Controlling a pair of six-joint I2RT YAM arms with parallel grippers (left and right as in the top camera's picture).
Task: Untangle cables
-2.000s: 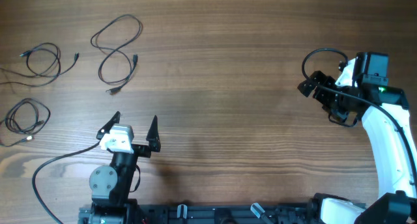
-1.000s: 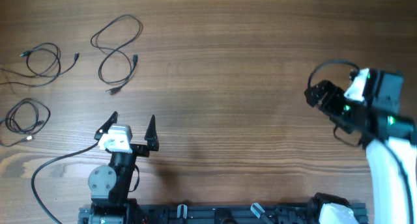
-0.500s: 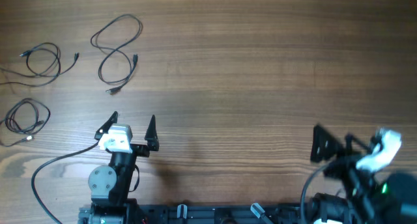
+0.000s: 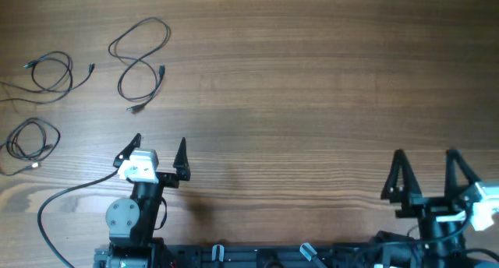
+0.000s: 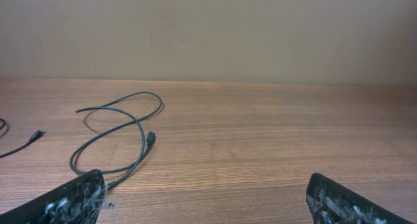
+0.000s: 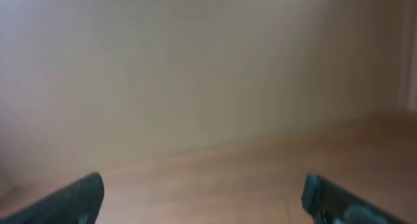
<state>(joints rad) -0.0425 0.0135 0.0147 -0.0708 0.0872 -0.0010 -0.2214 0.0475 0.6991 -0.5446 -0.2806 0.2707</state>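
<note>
Overhead view is showing the cables [image 4: 51,72] lying as three separate pieces on the worktop [image 4: 312,81], none crossing or touching another, so in my judgement the untangling is looking essentially done. The figure-eight cable [image 4: 140,61] is lying ahead of the left tool [image 4: 161,140] and slightly to its left. The second cable [image 4: 37,82] is sitting further left of that one. The coiled cable [image 4: 31,139] is resting well off to the left tool's left, about level with its fingertips. Each piece is lying in its own loose loops, and the figure-eight one is crossing over itself, so I am judging that only straightening is left, if anything. The left tool is standing spread wide and holding nothing. The right tool [image 4: 425,155] is likewise spread and empty, sitting well apart from every cable, all of them lying far to its left.
</note>
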